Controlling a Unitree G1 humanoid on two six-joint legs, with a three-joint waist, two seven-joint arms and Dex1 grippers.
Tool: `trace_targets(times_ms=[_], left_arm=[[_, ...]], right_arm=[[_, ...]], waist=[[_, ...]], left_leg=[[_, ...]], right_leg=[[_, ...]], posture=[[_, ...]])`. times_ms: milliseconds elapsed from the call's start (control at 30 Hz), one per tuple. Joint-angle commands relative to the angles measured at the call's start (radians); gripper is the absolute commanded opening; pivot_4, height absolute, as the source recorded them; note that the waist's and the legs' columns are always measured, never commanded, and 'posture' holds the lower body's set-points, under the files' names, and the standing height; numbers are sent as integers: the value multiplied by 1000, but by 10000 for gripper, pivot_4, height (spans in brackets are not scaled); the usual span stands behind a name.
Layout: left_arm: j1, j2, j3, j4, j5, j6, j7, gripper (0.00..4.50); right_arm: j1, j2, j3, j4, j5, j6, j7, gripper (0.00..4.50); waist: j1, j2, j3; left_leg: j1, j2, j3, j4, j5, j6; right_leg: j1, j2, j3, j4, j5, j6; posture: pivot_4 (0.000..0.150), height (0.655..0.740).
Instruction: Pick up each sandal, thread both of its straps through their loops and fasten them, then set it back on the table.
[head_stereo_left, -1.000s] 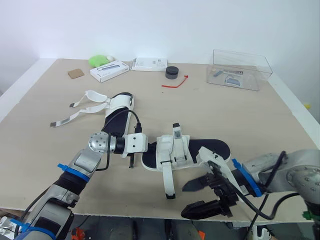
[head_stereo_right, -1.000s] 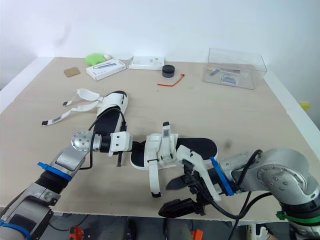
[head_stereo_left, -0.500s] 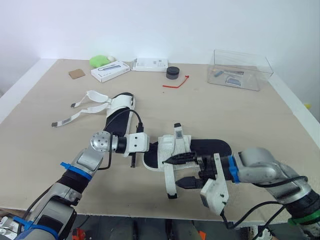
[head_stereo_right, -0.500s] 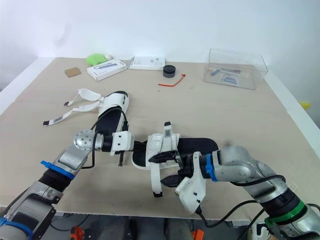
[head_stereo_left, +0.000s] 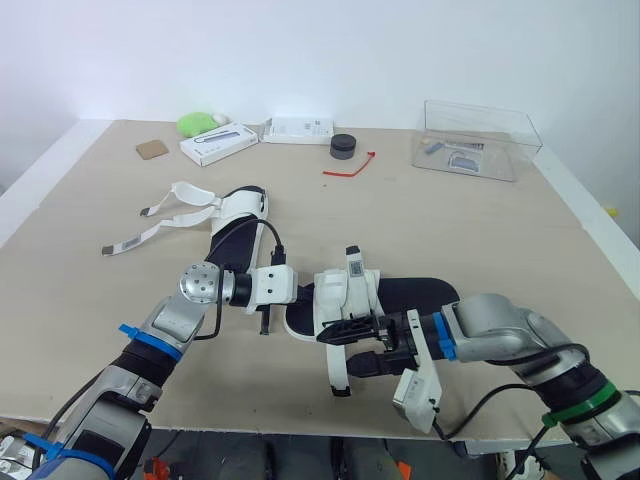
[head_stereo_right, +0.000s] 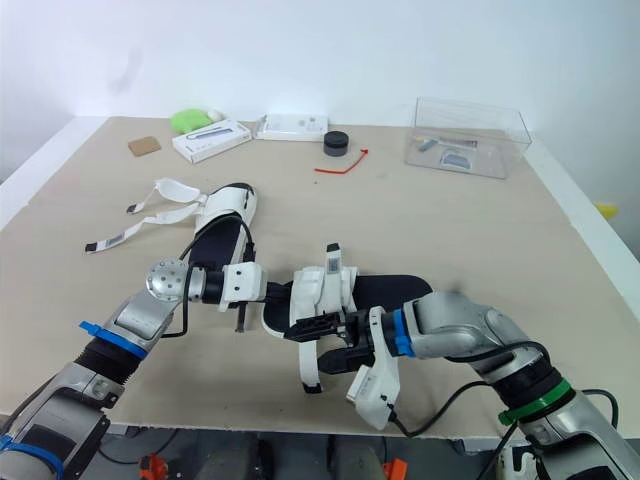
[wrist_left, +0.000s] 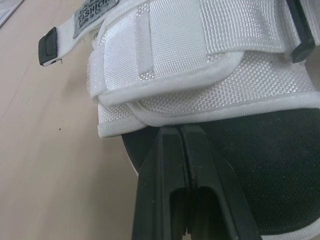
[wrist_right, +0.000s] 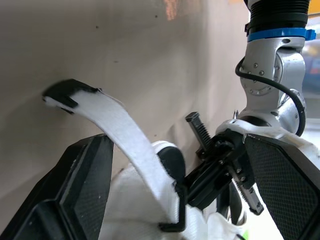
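The near sandal (head_stereo_left: 400, 296), black sole with white straps, lies at the table's front centre. One long white strap (head_stereo_left: 337, 368) with a black tip hangs loose toward the front edge. My right gripper (head_stereo_left: 352, 347) is open, and its fingers (wrist_right: 75, 190) stand on either side of that strap (wrist_right: 125, 145) without closing on it. My left gripper (wrist_left: 182, 131) is shut, with its tips against the sandal's toe end under the front strap (wrist_left: 200, 75). The second sandal (head_stereo_left: 238, 212) lies further back on the left, its straps (head_stereo_left: 150, 228) spread open on the table.
A clear plastic box (head_stereo_left: 480, 140) stands at the back right. A black round cap (head_stereo_left: 344, 145), a red tie (head_stereo_left: 350, 165), two white boxes (head_stereo_left: 220, 142) (head_stereo_left: 298, 128), a green object (head_stereo_left: 198, 122) and a brown square (head_stereo_left: 152, 148) line the back. The table's front edge (head_stereo_left: 250, 408) is close.
My right gripper has turned, drawn back from the table's front edge and moved left, and now brackets the loose strap. The left arm and both sandals have stayed put.
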Motion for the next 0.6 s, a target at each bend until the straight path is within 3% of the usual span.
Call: trace_targets(times_ms=[33, 100, 200, 333, 467, 600], left_arm=[[23, 21, -15, 23, 48, 27, -2, 0], [25, 23, -15, 21, 48, 28, 0, 0], [24, 23, -15, 22, 49, 31, 2, 0], [25, 22, -17, 24, 50, 31, 5, 0], [21, 21, -17, 30, 51, 32, 8, 0], [21, 23, -18, 34, 52, 28, 7, 0]], right_arm=[[-32, 3, 17, -26, 98, 62, 38, 44546], [-32, -3, 32, -33, 135, 89, 68, 44546], [-31, -5, 37, -30, 155, 113, 94, 36336], [-10, -7, 36, -34, 195, 142, 123, 16872], [32, 1, 28, -33, 287, 234, 149, 358], [102, 23, -14, -94, 462, 507, 143, 358]], waist=[[0, 0, 0], [0, 0, 0], [0, 0, 0], [0, 0, 0], [0, 0, 0], [0, 0, 0]], left_leg=[[0, 0, 0, 0, 0, 0], [0, 0, 0, 0, 0, 0], [0, 1, 1, 0, 0, 0], [1, 1, 1, 0, 0, 0], [1, 1, 1, 0, 0, 0], [2, 2, 1, 0, 0, 0]], right_leg=[[0, 0, 0, 0, 0, 0], [0, 0, 0, 0, 0, 0], [0, 0, 0, 0, 0, -1], [0, 1, 0, 0, 0, 0], [0, 1, 0, 0, 0, -1], [1, 1, 0, 0, 2, -3]], posture=[[1500, 7400], [1500, 7400], [1500, 7400], [1500, 7400], [1500, 7400], [1500, 7400]])
